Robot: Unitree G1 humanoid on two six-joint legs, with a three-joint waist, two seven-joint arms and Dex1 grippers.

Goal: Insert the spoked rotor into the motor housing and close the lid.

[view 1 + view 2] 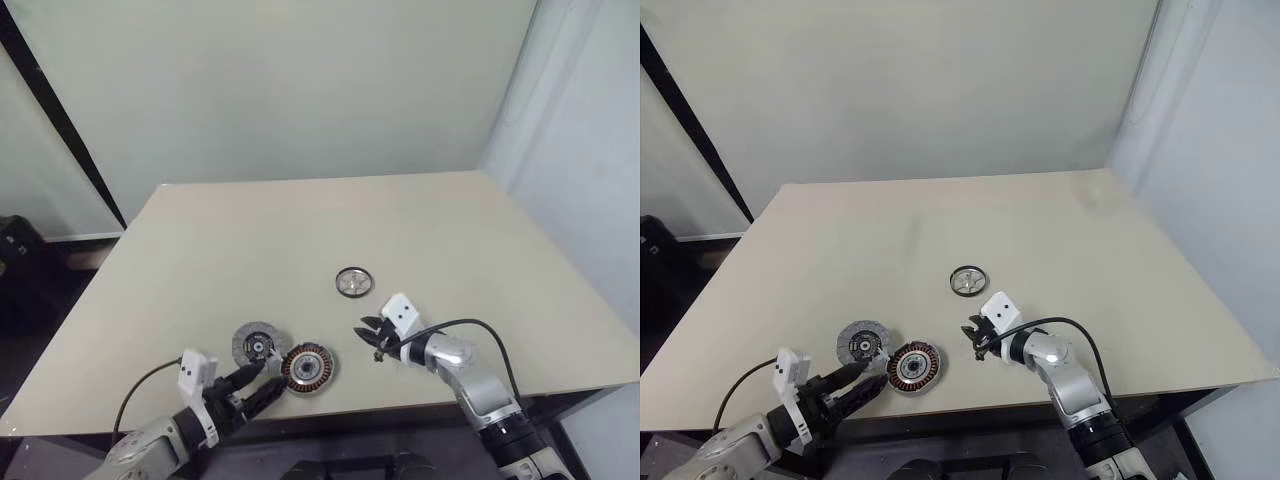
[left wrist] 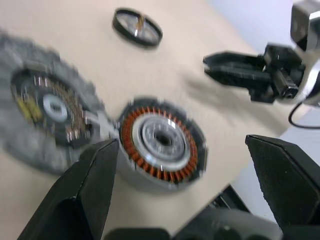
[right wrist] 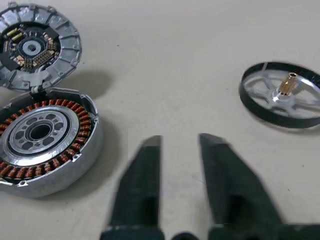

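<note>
I see the spoked wheel (image 1: 353, 283) lying free mid-counter (image 1: 450, 230); the copper-wound housing (image 1: 306, 367) sits near my left hand (image 1: 262, 383), spread wide; my right hand (image 1: 371, 337) is partly parted, empty.

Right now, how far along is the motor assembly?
Done: the lid is swung open beside the housing, windings exposed. In hand: nothing. The right tool hovers part open over bare table; the left tool is wide open around the housing. Left: the rotor lies apart, uninserted; lid unclosed.
</note>
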